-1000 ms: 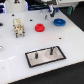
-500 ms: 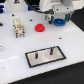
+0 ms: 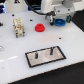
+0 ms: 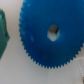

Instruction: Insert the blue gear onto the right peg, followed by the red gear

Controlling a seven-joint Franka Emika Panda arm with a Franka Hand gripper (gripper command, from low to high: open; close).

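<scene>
Tool (image 3: pixel 56 19) of the white robot arm hangs low over the flat round bright-blue plastic toothed gear (image 3: pixel 59 22) near the far edge of the white surface (image 3: pixel 15 47); in the exterior view its dark fingers seem to stand either side of the disc, but whether they are apart or already pressing the rim I cannot tell; the wrist view shows the blue gear (image 4: pixel 51 38) close beneath, its centre hole near the middle of the picture, with a green gripper finger at the left edge. The round bright-red plastic gear with a raised hub (image 3: pixel 40 27) lies on the surface just beside the blue one, toward the exterior view's left, apart from it; a small beige blocky object (image 3: pixel 18 27) stands further toward that side. The grey rectangular plate with a black border (image 3: pixel 46 56) sits near the front edge, well apart from both gears; its two thin dark pins stand upright, the right peg (image 3: pixel 50 50) still bare.

The step in hand looks like taking hold of the blue gear; to do it well, keep the hole centred under the wrist, close evenly on opposite teeth, and lift level so the disc does not tilt or nudge the red gear.
</scene>
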